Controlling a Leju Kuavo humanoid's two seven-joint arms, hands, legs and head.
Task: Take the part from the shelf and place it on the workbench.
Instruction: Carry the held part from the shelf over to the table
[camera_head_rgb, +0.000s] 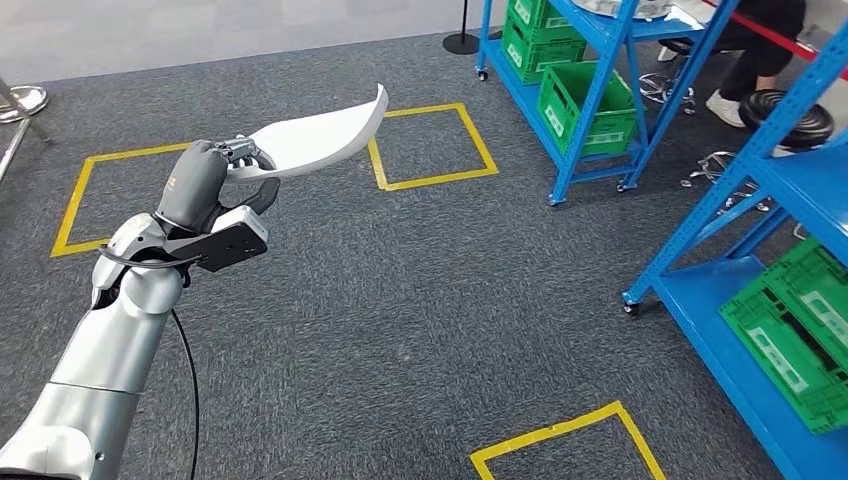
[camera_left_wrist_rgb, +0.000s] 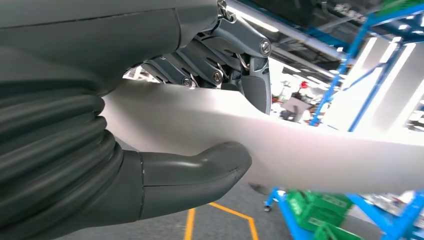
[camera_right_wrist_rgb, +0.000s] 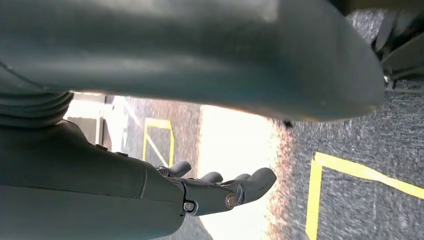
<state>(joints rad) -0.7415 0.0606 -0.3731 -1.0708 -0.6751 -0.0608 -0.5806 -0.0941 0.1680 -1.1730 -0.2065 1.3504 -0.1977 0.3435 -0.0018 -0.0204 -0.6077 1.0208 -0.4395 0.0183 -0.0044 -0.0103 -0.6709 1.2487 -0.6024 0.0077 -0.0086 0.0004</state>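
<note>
My left hand (camera_head_rgb: 205, 180) is raised over the grey carpet and grips one end of the part (camera_head_rgb: 315, 138), a long curved white plastic piece whose far tip curls upward. In the left wrist view the part (camera_left_wrist_rgb: 280, 145) runs across the picture, pinched between the thick grey thumb (camera_left_wrist_rgb: 200, 170) on one side and the dark fingers (camera_left_wrist_rgb: 250, 75) on the other. In the right wrist view my right hand (camera_right_wrist_rgb: 210, 187) hangs over the carpet with its fingers held out straight and apart, holding nothing.
Blue metal shelves (camera_head_rgb: 600, 100) with green crates (camera_head_rgb: 590, 100) stand at the back right, and another blue rack (camera_head_rgb: 780, 300) with a green crate (camera_head_rgb: 800, 335) is close on the right. Yellow tape squares (camera_head_rgb: 430, 145) mark the carpet. A seated person's legs (camera_head_rgb: 755, 70) show behind the shelves.
</note>
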